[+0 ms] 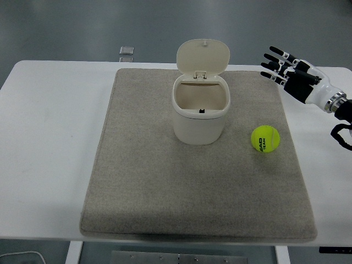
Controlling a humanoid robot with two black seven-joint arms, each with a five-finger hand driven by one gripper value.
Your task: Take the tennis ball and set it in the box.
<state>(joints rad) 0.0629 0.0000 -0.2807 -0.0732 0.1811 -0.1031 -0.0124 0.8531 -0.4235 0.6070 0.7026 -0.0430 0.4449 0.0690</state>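
Right robot hand (pixel 286 69), fingers spread and holding nothing, hovers w/ tennis ball (pixel 265 138) below-left of it on mat, box (pixel 199 113) farther left, lid up, apparently ready for drop-in.

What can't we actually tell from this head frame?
- Bin interior floor: hidden by its own front wall; contents unknown.
- Small grey object on the floor past the table's far edge: too small to identify.
- Right arm beyond the right hand: cut off by the picture's right edge.
- Tennis ball print: too small to read reliably.
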